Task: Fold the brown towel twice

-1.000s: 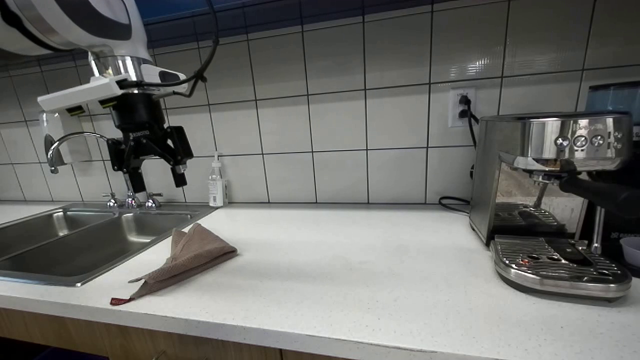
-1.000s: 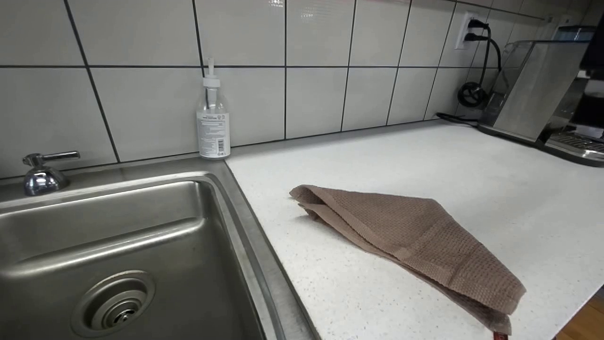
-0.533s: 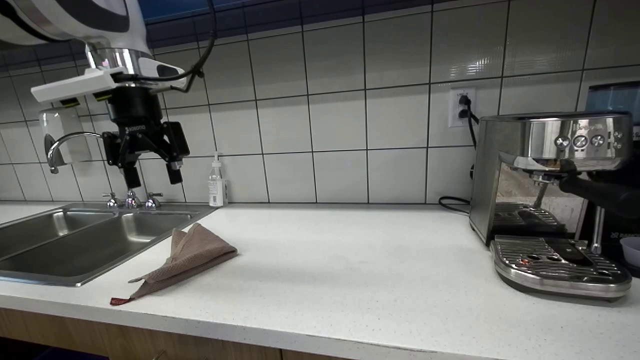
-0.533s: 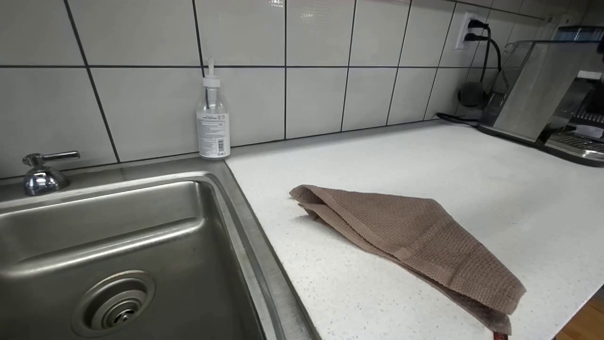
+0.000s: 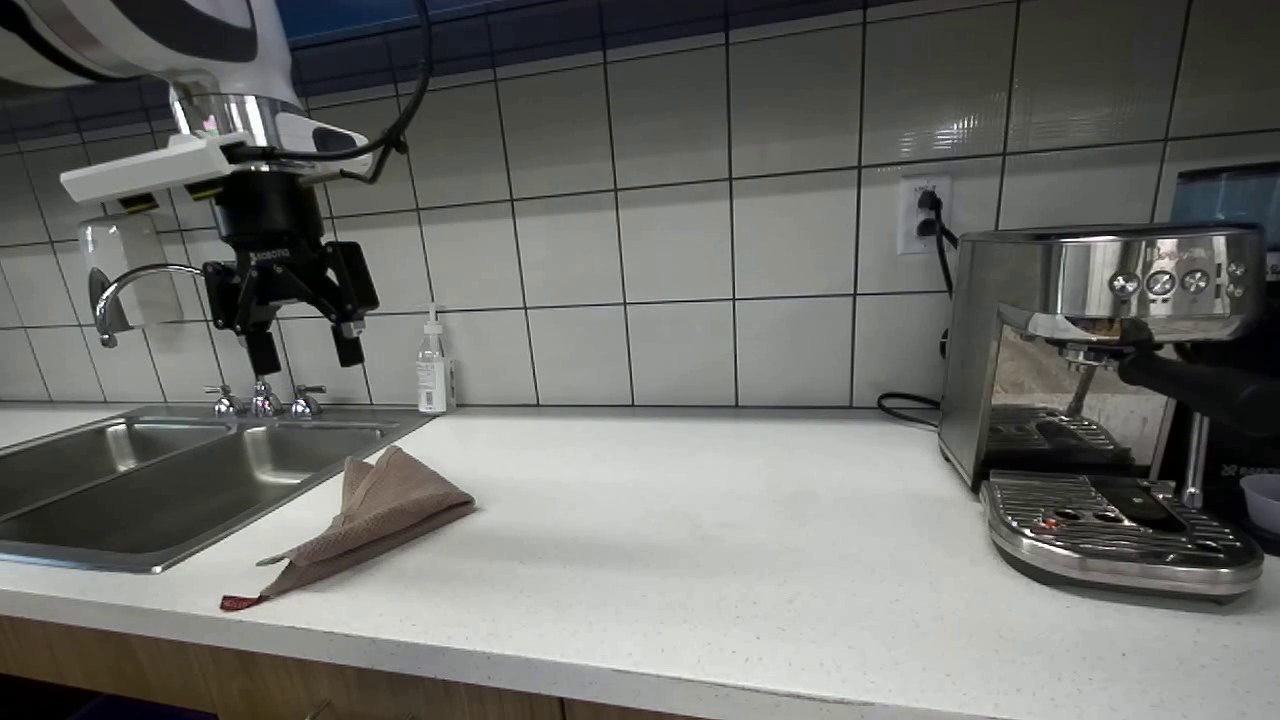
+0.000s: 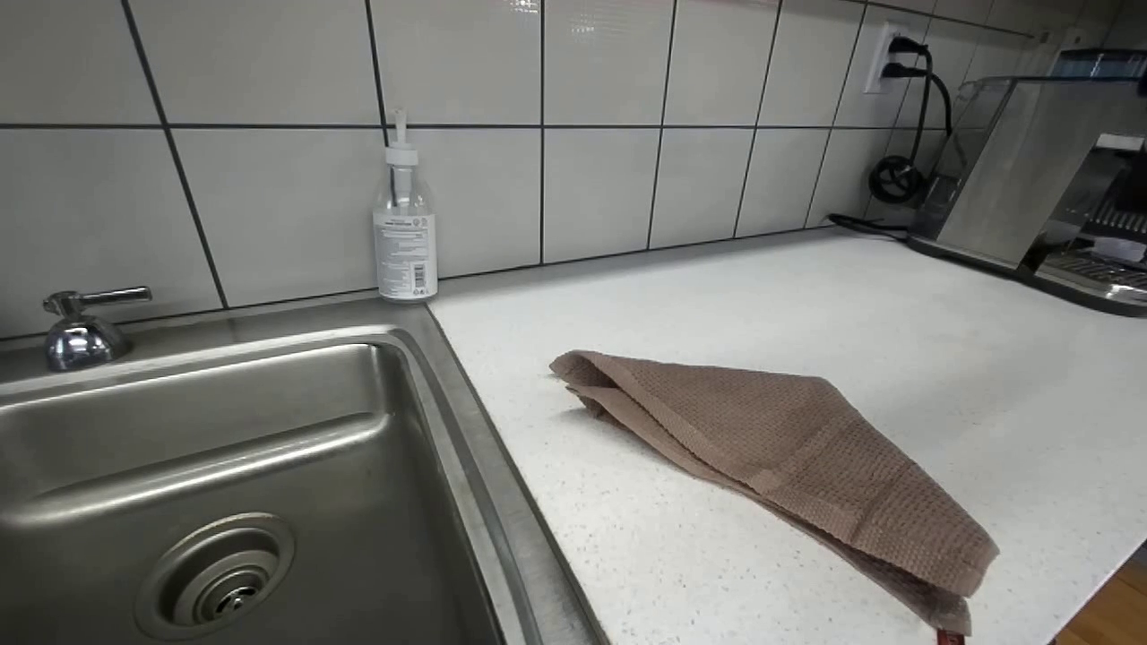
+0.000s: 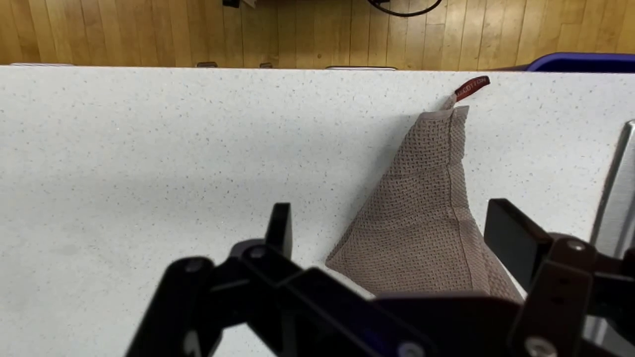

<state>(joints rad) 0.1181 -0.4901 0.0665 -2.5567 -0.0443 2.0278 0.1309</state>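
Behind the speckled white desk stands a pale tiled wall catching glints of light, with wooden cabinetry beneath the desk and plank flooring before it

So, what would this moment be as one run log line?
brown towel: lopsided, layered, on counter beside sink | end effector: open, hanging clear of towel | pump bottle: upright, sink corner | fold count: unclear

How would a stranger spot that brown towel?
Find the steel sink, then the white counter beside it. Near the sink lies the towel, loosely folded. Unlike the upright bottle nearby, it's brown cloth with a red tag at one tip.
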